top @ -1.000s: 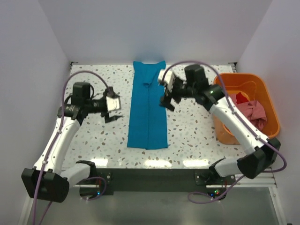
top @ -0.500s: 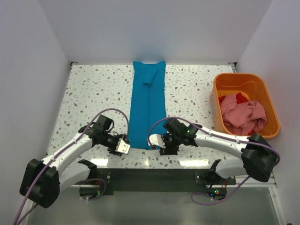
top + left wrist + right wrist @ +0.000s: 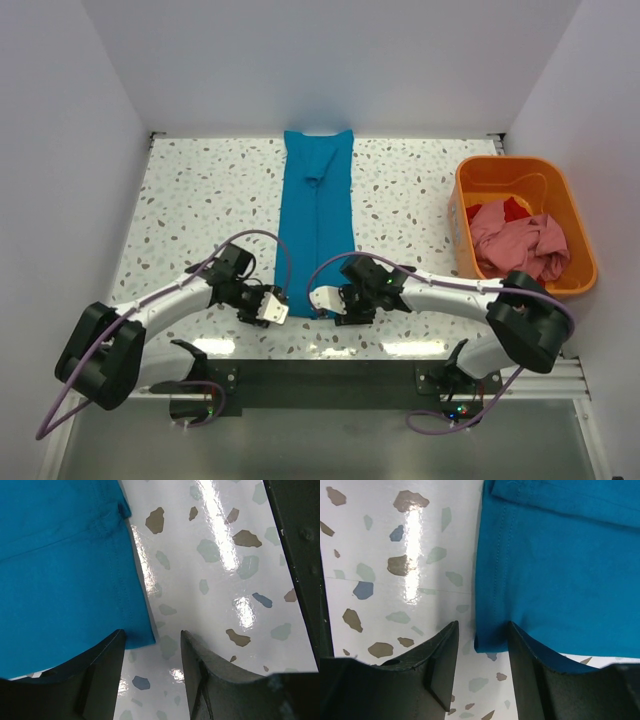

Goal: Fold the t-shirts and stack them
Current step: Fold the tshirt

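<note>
A teal-blue t-shirt lies as a long narrow strip down the middle of the table, from the back edge to near the front. My left gripper is low at its near left corner. In the left wrist view the shirt's corner lies on the table beside the left finger, and the gripper is open with a gap. My right gripper is at the near right corner. In the right wrist view the gripper is open, its fingers either side of the hem corner.
An orange tub stands at the right edge, holding a crumpled pink shirt and a red one. The black front rail runs just in front of both grippers. White walls close in the table on three sides.
Both arms have swung from mid-table down to the near end of the teal shirt. Both pairs of jaws have narrowed around its corners.
</note>
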{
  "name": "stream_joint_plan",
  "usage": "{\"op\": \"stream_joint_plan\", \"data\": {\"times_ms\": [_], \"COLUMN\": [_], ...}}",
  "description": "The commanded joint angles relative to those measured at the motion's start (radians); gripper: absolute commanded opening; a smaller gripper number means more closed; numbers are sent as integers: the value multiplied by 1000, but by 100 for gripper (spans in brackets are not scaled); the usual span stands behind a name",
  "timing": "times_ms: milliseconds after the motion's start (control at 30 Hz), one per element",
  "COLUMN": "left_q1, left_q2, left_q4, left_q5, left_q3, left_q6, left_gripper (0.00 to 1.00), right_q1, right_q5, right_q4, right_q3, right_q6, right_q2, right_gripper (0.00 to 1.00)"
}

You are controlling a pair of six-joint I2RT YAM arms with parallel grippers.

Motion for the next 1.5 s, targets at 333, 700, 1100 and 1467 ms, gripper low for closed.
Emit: {"op": "stream_joint_plan", "data": {"times_ms": [333, 700, 1100, 1467], "left_q1": [-5, -5, -75, -19], "left_q2": [155, 49, -218, -220], "left_q4": [84, 149, -157, -188], "left_q5": [-60, -48, 63, 51], "left_q3": [46, 21, 50, 199], "left_q6": [-1, -60, -103, -154], "left_gripper": [40, 0, 0, 0], "right_q1": [6, 9, 156, 52], "right_q5": [86, 80, 0, -41], "right_q4": [46, 67, -107, -144], "right_q3": [8, 11, 63, 163], "right_q6": [-29, -6, 176, 165], "right_q2": [76, 28, -205, -219], "right_gripper": [31, 0, 0, 0]}}
